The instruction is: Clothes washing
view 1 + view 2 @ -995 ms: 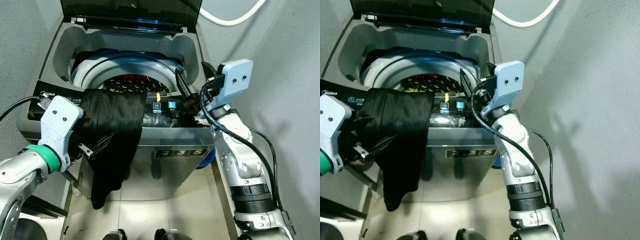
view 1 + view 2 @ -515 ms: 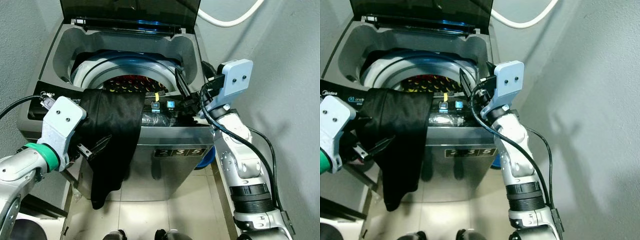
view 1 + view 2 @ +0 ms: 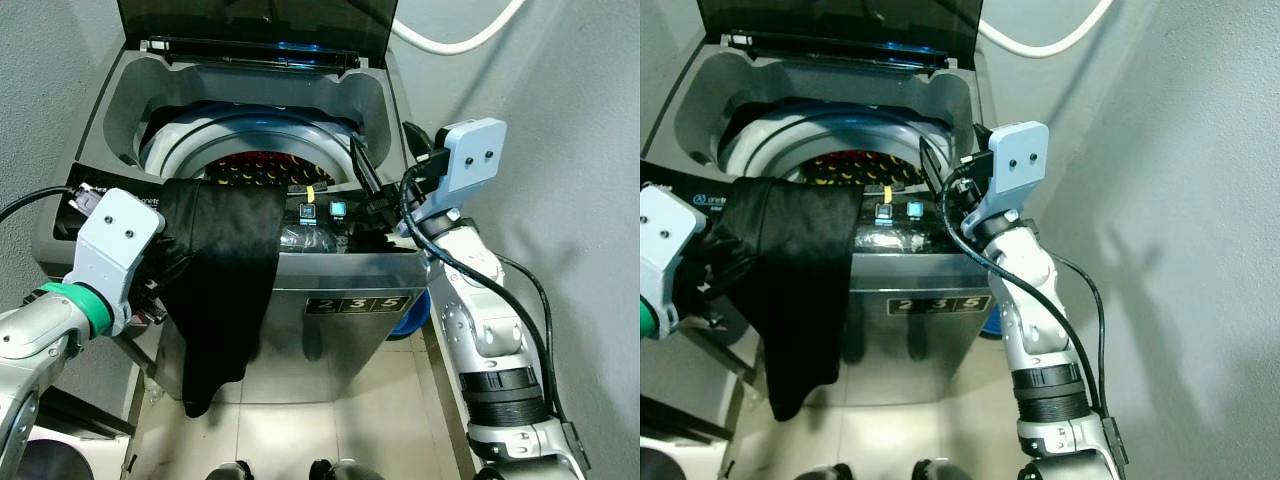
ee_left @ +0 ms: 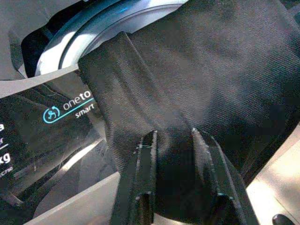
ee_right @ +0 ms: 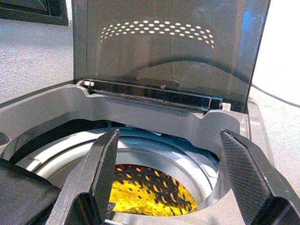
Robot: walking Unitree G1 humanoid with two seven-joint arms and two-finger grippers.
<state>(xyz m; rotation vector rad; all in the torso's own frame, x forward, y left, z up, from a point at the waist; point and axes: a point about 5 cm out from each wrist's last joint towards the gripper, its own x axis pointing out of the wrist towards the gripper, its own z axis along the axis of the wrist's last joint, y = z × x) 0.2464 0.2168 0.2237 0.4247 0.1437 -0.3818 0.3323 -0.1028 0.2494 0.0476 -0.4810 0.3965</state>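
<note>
A black garment (image 3: 225, 260) lies over the front edge of the top-loading washing machine (image 3: 350, 290) and hangs down its front panel. My left gripper (image 3: 158, 288) is at the cloth's left side. In the left wrist view (image 4: 173, 140) its fingers stand close together with a fold of the black cloth pinched between them. My right gripper (image 3: 388, 160) hovers over the machine's front right rim, open wide and holding nothing; the right wrist view (image 5: 168, 136) looks between its fingers into the drum. Red and yellow laundry (image 3: 255, 165) lies inside the drum.
The dark lid (image 3: 260, 20) stands raised at the back. A white hose (image 3: 450, 40) runs along the wall behind. Grey walls close in on both sides. A blue object (image 3: 410, 318) sits at the machine's lower right. Tiled floor lies in front.
My left gripper's fingers, seen spread beside the cloth earlier, have pushed into the black garment and come together on it. The right arm has stayed still.
</note>
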